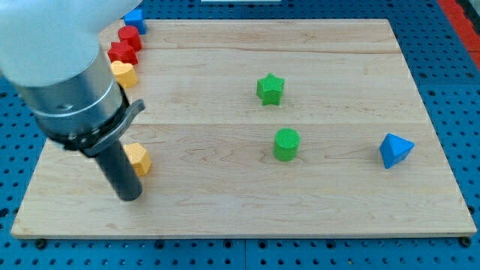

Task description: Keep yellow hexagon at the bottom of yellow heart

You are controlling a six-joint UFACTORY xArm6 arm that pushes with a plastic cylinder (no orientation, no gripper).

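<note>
Yellow hexagon (138, 159) just behind my tip (130, 196), well below yellow heart (123, 73), long axis unclear

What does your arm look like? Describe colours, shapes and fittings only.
A bulky pale grey-white shell tops a metallic grey cylinder ringed by a black clamp. Below runs a straight dark rod down to my tip. No cables or markings show.

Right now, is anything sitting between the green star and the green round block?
No. In the camera view, only bare wood separates the green star from the green cylinder below it.
</note>
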